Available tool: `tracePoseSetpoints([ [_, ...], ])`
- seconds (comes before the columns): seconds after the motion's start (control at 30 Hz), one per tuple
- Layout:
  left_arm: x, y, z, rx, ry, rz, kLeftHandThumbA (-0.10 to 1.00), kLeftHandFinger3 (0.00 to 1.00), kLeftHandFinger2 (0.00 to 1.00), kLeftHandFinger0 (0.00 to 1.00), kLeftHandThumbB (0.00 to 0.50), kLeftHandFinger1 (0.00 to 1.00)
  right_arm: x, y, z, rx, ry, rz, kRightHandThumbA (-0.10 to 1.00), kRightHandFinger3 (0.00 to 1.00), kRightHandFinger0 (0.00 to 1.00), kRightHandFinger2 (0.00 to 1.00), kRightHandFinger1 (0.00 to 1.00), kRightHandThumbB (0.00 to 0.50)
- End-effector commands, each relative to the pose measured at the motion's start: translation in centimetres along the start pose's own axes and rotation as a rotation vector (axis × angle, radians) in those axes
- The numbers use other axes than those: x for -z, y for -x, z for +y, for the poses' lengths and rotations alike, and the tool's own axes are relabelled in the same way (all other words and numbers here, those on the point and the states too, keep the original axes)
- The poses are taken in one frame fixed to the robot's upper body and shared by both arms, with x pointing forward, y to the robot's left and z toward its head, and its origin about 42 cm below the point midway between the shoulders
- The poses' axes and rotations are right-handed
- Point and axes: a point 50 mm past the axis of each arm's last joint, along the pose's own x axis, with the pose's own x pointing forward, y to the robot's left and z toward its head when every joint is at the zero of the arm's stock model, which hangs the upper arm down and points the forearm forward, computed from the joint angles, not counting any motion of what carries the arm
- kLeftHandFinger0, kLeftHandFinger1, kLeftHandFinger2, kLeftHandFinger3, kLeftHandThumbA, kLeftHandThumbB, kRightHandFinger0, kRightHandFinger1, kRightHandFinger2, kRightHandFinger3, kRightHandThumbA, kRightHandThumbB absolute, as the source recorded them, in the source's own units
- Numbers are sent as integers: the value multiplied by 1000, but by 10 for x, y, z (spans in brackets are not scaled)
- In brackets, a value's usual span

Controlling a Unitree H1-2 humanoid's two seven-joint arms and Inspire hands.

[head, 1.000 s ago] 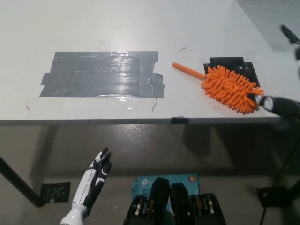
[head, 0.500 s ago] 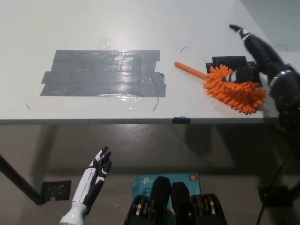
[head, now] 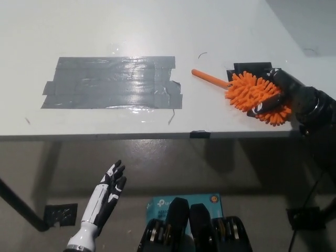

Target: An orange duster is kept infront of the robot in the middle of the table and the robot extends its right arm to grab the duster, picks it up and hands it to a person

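**Right hand on duster head, duster on table**

Writing: teal box [head: 181, 202] on the floor under the table edge has white print, partly cut off by robot body, can't read it properly. No labels on anything else.

Duster [head: 247, 90]: bright orange, thin straight handle pointing up-left, bushy head of stubby spikes at lower-right end. Lies flat on the white table [head: 157, 26], right side, near the front edge. Head partly overlaps a black tape patch [head: 252, 67].

Right hand [head: 273, 97], black, comes in from the right and sits on the far/right side of the head. One finger [head: 261, 106] lies across the spikes, tip toward the head's middle; rest of hand at the head's upper right. Touching the spikes, but can't tell if there's an actual grip: curl looks partial, w/ spikes hiding the underside. Handle free, well apart from the fingers.

Left hand [head: 107, 191], white, is in front of the table edge at lower left, fingers straight and slightly spread, holding nothing.

Grey tape patch [head: 113, 82], big, several strips, shiny, on table left of centre, well apart from duster
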Motion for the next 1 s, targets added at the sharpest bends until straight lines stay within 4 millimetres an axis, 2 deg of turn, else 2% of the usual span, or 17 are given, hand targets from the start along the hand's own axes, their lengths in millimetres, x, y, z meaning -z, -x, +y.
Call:
tracePoseSetpoints([
  [0.0,-10,-8,6,-3,-21,-45,909,1000,1000,1000,216,1000,-19,-4,-21,47,30,-34,1000,1000,1000,1000,1000,390],
  [0.3,-12,-13,10,-3,-37,-50,915,1000,1000,1000,211,1000,-18,-9,-26,4,99,-17,1000,1000,1000,1000,1000,377],
  [0.37,-12,-12,10,-2,-37,-48,913,1000,1000,1000,210,1000,-17,-11,-24,-46,76,-19,786,1000,1000,1000,1000,361],
  [0.4,-12,-12,10,-2,-34,-48,905,1000,1000,997,206,1000,-18,-13,-19,-56,51,-13,347,1000,1000,1000,1000,352],
  [0.43,-12,-13,11,-3,-31,-50,903,1000,1000,995,206,1000,-19,-14,-16,-51,50,-8,243,1000,918,1000,1000,351],
  [0.47,-13,-15,12,-4,-30,-55,897,1000,1000,993,201,1000,-22,-15,-15,-49,67,-14,75,985,971,1000,1000,310],
  [0.5,-14,-15,11,-1,-26,-56,895,1000,1000,993,199,1000,-21,-15,-8,-52,101,-33,-65,781,997,937,1000,306],
  [0.53,-15,-17,11,0,-25,-58,893,1000,1000,993,197,1000,-21,-15,-7,-53,110,-40,-93,687,999,867,957,297],
  [0.57,-15,-17,11,1,-26,-61,891,1000,1000,992,191,1000,-20,-16,-4,-57,114,-41,-99,572,757,677,687,277],
  [0.6,-16,-18,10,0,-25,-65,885,1000,1000,993,183,1000,-18,-16,0,-58,140,-50,-100,699,434,548,504,233],
  [0.63,-16,-19,10,0,-25,-66,885,1000,1000,993,183,1000,-18,-16,1,-58,150,-54,-100,699,434,548,504,233],
  [0.67,-15,-20,11,0,-28,-68,884,1000,1000,991,177,1000,-14,-17,6,-61,165,-63,-100,628,607,828,822,197],
  [0.7,-16,-20,12,1,-31,-69,885,1000,1000,991,179,1000,-10,-18,10,-63,171,-73,-100,578,642,746,797,183],
  [0.77,-16,-21,12,1,-30,-68,891,1000,1000,990,186,1000,-5,-19,14,-64,163,-77,-100,448,368,563,555,157],
  [0.87,-18,-24,13,3,-21,-70,891,1000,1000,989,184,1000,-1,-19,14,-53,161,-83,-100,561,315,706,595,124],
  [0.93,-19,-26,14,4,-19,-75,891,1000,1000,988,180,1000,1,-19,12,-42,158,-82,-100,666,358,1000,767,123],
  [0.97,-18,-27,14,4,-19,-75,892,1000,1000,987,179,1000,1,-19,13,-39,156,-84,-100,696,412,1000,863,120],
])
